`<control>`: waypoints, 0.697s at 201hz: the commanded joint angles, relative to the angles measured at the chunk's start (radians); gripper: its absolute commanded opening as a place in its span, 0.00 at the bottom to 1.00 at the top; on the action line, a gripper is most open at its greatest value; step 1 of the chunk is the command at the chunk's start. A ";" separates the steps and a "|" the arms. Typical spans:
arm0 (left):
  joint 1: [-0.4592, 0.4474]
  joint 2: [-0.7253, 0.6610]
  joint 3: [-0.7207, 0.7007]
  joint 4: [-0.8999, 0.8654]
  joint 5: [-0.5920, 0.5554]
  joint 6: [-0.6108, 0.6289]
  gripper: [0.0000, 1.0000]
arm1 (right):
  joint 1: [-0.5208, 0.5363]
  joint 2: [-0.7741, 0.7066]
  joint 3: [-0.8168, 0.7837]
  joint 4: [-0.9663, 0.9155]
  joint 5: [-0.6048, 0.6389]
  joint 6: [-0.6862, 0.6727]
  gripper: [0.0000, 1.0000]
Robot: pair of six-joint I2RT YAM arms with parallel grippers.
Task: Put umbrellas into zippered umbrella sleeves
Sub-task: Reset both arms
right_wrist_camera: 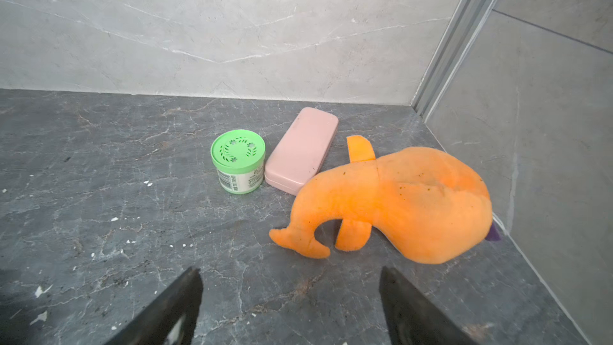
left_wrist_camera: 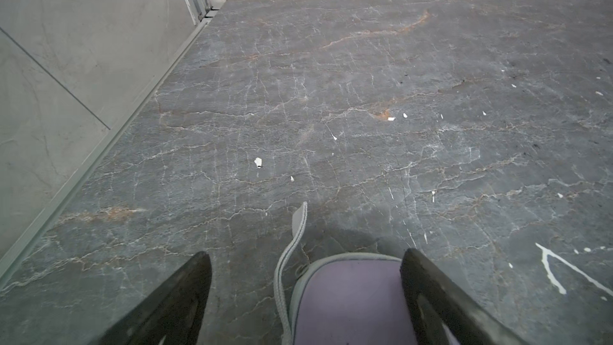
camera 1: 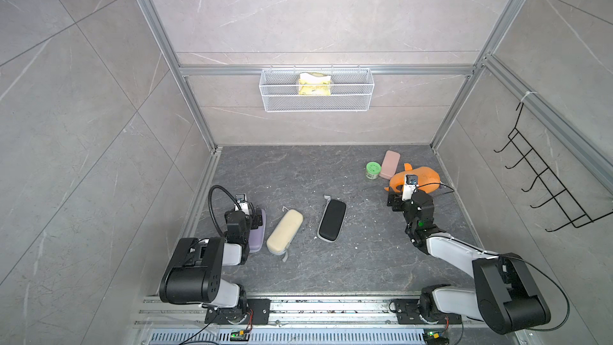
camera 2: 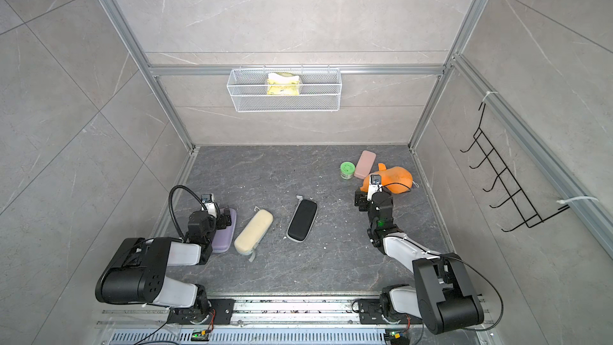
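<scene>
Left gripper (left_wrist_camera: 306, 255) stands wide and empty over the far end of the lilac case (left_wrist_camera: 348, 293). The case's rounded end lies between the jaws, nearer one finger, and I cannot tell whether they touch. Its grey strap (left_wrist_camera: 292, 250) trails onto the floor (left_wrist_camera: 365, 94). Right gripper (right_wrist_camera: 290, 271) is wide and empty too, well apart from the cases, facing the plush (right_wrist_camera: 398, 207). The cream case (camera 1: 285, 231) lies just beside the lilac one, with the black case (camera 1: 332, 220) nearer the middle. All three look zipped shut, and no umbrella shows. The shells look stiff, light and smooth, likely to slide. A grip across the narrow width should hold better than the floppy strap.
</scene>
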 commanded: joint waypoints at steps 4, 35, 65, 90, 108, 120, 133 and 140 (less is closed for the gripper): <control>0.007 0.017 0.024 0.119 -0.011 0.024 0.93 | -0.009 -0.033 -0.038 -0.008 0.000 0.021 0.86; 0.032 0.012 0.060 0.042 -0.044 -0.024 1.00 | -0.034 0.183 -0.105 0.253 -0.008 0.044 0.86; 0.090 0.010 0.102 -0.043 -0.037 -0.086 1.00 | -0.037 0.230 -0.096 0.295 -0.042 0.030 0.87; 0.089 0.013 0.109 -0.054 -0.038 -0.083 1.00 | -0.038 0.229 -0.088 0.278 -0.026 0.035 1.00; 0.087 0.012 0.109 -0.054 -0.040 -0.081 1.00 | -0.038 0.219 -0.087 0.257 -0.026 0.033 1.00; 0.087 0.012 0.110 -0.056 -0.039 -0.081 1.00 | -0.039 0.220 -0.089 0.261 -0.025 0.033 1.00; 0.087 0.012 0.111 -0.057 -0.040 -0.081 1.00 | -0.038 0.220 -0.088 0.259 -0.025 0.032 1.00; 0.087 0.011 0.110 -0.056 -0.040 -0.081 1.00 | -0.037 0.220 -0.088 0.259 -0.025 0.033 1.00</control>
